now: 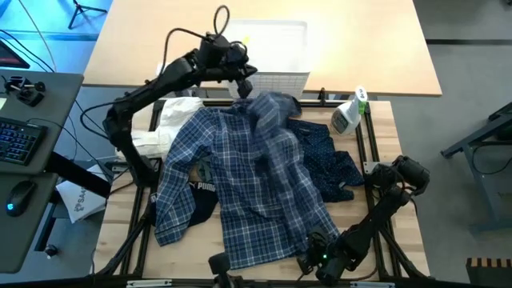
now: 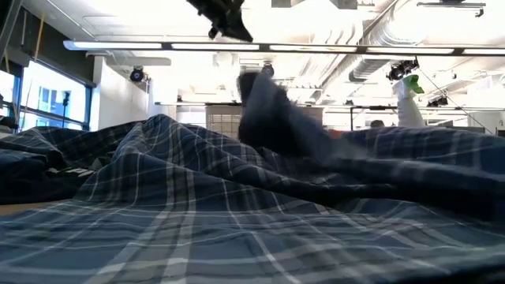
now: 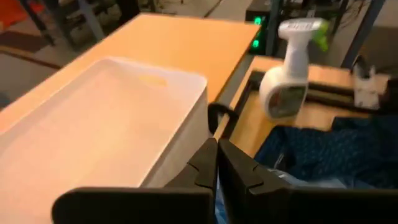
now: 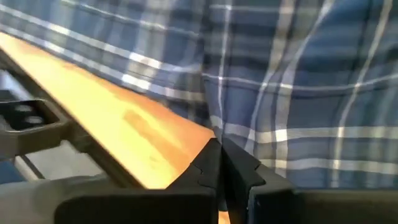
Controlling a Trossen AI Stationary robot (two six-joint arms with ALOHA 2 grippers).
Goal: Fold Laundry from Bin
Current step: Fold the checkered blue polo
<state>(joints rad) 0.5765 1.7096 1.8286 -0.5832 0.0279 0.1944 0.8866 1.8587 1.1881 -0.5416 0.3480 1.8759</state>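
The blue-white plaid shirt (image 1: 240,172) lies spread over the middle of the tabletop (image 1: 396,136), covering parts of the navy dotted trousers (image 1: 332,160), the black Puma piece (image 1: 202,192) and a white cloth (image 1: 172,124) toward the left edge. The left claw (image 1: 244,90) hangs at the far edge beside the white bin (image 1: 276,48), its fingers pressed together, holding nothing, above the shirt's raised far end. The right claw (image 4: 217,165) sits at the near edge, pressed together on the shirt's hem.
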